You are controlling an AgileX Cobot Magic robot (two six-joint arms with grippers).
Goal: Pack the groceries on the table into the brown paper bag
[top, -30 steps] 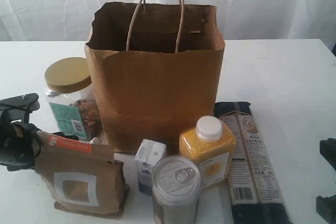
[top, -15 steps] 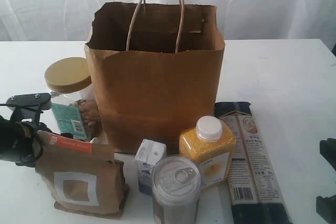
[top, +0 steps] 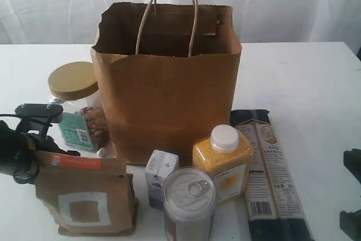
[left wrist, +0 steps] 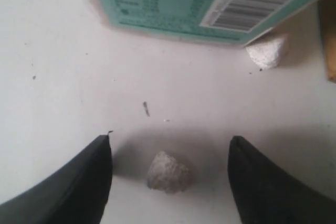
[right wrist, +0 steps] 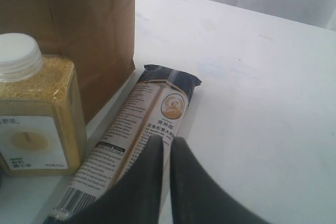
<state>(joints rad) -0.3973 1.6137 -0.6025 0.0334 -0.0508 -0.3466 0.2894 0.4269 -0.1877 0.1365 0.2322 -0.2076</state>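
My left gripper (left wrist: pixel 170 140) is open and empty, low over the table (top: pixel 304 83), facing the nut jar (top: pixel 76 105) just beside the paper bag (top: pixel 169 100). I'd centre on the jar, clear of the pouch (top: pixel 84 196), before closing.

Blocky matte-black left arm (top: pixel 12 142); smooth, dark, tapered jaws with rounded edges.

Two black grippers, the left one gaping, the right one pinched closed.
The black two-fingered left gripper (left wrist: pixel 170 145) is sitting low at about 8 o'clock in the exterior view and pointing toward 3 o'clock, with its dark tapered fingers (left wrist: pixel 79 182) standing well apart. The black right gripper (right wrist: pixel 169 145) is sitting at the 4 o'clock edge, only partly in frame there, its two fingers pressing together with barely a slit between.
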